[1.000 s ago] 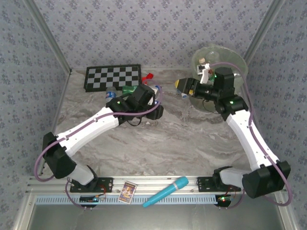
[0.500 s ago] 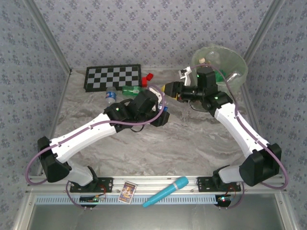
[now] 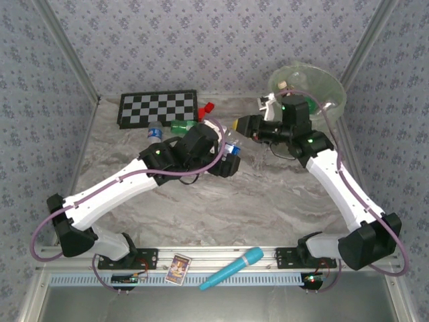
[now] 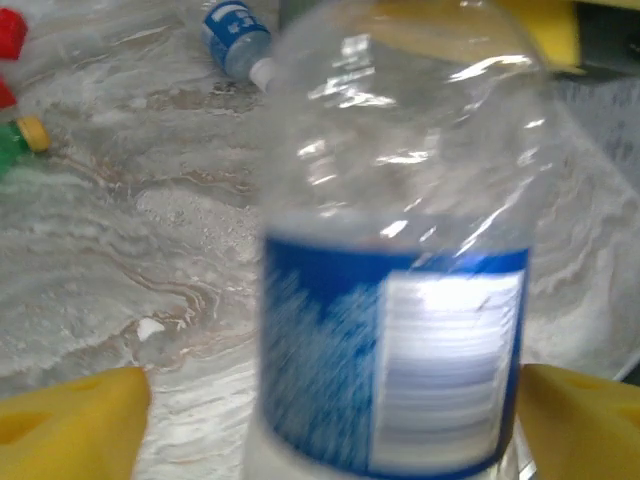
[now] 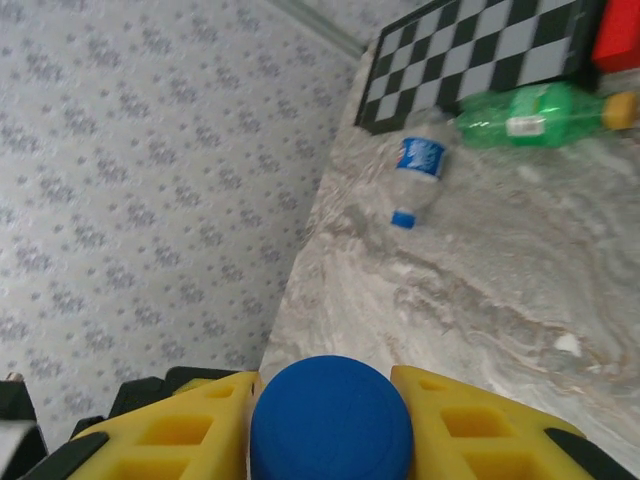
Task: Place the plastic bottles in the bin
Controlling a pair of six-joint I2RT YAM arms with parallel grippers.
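Observation:
A clear plastic bottle with a blue label hangs between the two arms above the table. My right gripper is shut on its blue cap, a yellow finger pressed to each side. My left gripper stands open around the bottle's body, its yellow fingertips wide apart, with a gap on the left side. Two more bottles lie by the checkerboard: a clear blue-labelled one and a green one. The pale green bin stands at the back right, behind my right gripper.
A checkerboard lies at the back left with a small red block beside it. A turquoise microphone-shaped object and a small card rest on the front rail. Patterned walls close in the table.
My left gripper carried the bottle to the right and its jaws have sprung open. My right gripper came left from the bin and closed on the bottle's cap.

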